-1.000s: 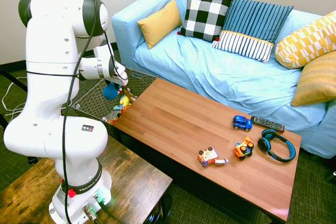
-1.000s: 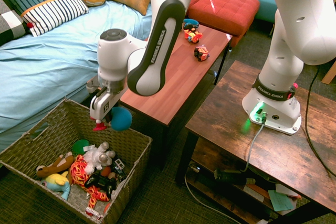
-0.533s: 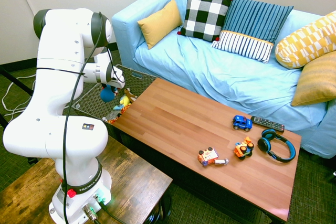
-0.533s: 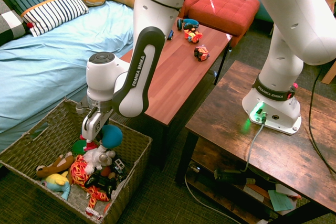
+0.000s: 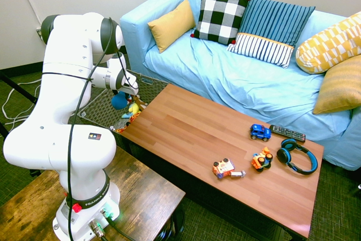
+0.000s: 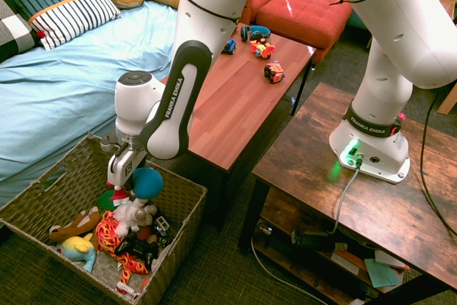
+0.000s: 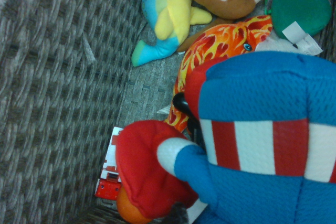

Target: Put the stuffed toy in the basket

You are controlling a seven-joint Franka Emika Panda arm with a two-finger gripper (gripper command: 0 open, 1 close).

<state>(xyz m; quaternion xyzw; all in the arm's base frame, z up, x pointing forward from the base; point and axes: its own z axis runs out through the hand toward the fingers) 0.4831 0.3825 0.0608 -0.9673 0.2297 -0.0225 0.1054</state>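
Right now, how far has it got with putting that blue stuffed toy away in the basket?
Nearly done. The stuffed toy is off the table and hangs at the end effector, low inside the basket, just above the other toys piled there. Left: letting it drop fully and pulling the arm out. Whether the fingers have released is unclear.

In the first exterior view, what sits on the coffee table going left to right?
Orange and white toy → orange toy vehicle → blue headphones. The blue toy car and the remote overlap those in the order, so I left them out.
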